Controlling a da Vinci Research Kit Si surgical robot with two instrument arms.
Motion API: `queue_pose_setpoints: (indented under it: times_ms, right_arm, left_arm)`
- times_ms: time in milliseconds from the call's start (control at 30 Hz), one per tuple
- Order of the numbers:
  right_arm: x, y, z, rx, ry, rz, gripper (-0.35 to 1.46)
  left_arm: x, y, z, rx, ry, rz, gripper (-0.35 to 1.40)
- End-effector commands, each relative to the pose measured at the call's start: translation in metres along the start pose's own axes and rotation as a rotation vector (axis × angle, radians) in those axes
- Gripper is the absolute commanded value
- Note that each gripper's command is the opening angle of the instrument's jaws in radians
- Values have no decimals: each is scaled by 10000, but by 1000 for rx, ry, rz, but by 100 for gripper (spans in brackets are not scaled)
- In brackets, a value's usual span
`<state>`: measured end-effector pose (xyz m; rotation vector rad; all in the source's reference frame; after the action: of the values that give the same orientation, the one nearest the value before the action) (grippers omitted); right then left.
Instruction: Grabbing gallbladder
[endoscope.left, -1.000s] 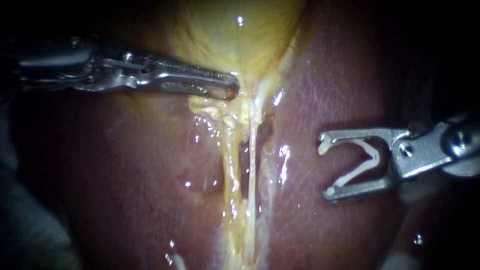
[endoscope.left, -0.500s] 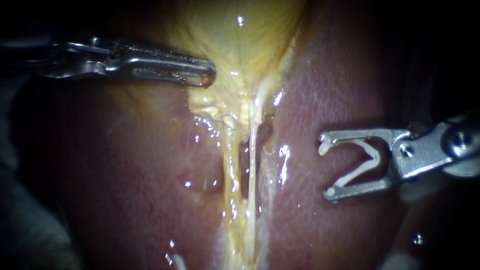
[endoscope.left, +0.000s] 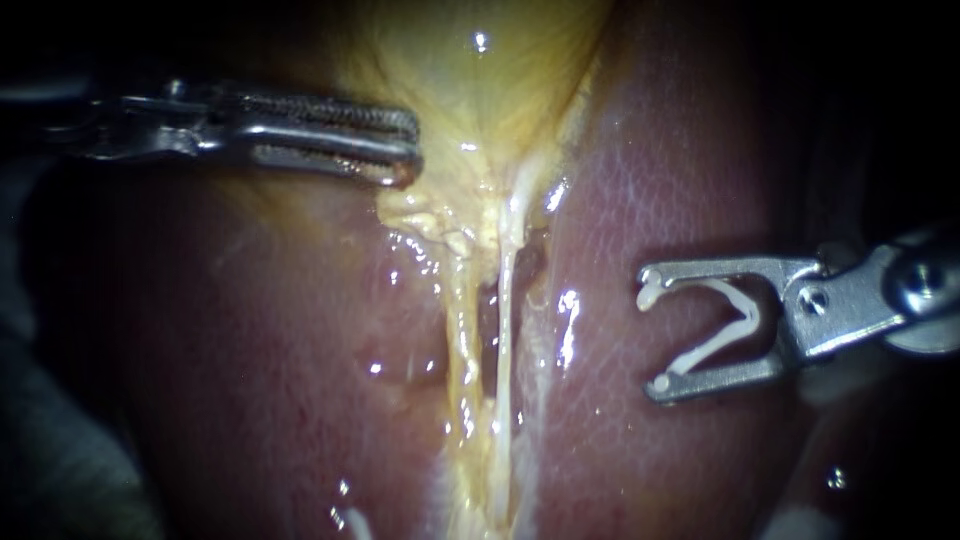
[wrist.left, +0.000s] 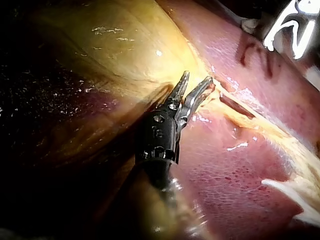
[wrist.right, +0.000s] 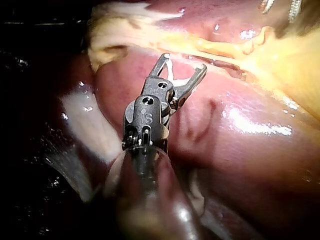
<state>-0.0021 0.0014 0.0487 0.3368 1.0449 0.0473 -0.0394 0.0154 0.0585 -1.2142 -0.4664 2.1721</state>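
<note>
The yellow gallbladder (endoscope.left: 480, 80) lies at the top centre, between lobes of reddish liver (endoscope.left: 690, 170). My left instrument (endoscope.left: 410, 148) comes in from the left with its serrated jaws open. The tips are at the gallbladder's lower left edge, above a lump of yellow fat (endoscope.left: 420, 215). In the left wrist view these jaws (wrist.left: 196, 82) show a clear gap against the gallbladder (wrist.left: 125, 45), with nothing gripped. My right instrument (endoscope.left: 650, 335) hovers over the right liver lobe. Its jaws stand wide apart and hold a white clip (endoscope.left: 735, 320) between them, as the right wrist view (wrist.right: 184, 62) also shows.
Two pale strands run down from the gallbladder's neck: a yellowish tube (endoscope.left: 460, 330) and a whiter tube (endoscope.left: 505, 330), with a dark gap between them. Wet glints dot the left liver lobe (endoscope.left: 260, 330). The surroundings are dark.
My left instrument has drawn back to the left along the gallbladder's lower edge, and its jaws now stand wider apart. The right instrument and its clip have not moved.
</note>
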Motion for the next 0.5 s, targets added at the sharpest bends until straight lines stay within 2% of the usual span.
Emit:
queue_pose_setpoints:
  times_ms: [33,167,233,300,500]
  right_arm:
    - [0,0,0,0,0,0,47]
    - [0,0,0,0,0,0,47]
    - [0,0,0,0,0,0,47]
    - [0,0,0,0,0,0,47]
    - [-1,0,-1,0,0,0,47]
  left_arm:
    - [-2,0,3,-8,1,-1,49]
    - [-9,3,10,-18,3,21,71]
    - [-15,6,16,-26,-1,25,76]
    - [-20,8,20,-35,-8,28,76]
    - [-38,14,36,-40,-41,40,61]
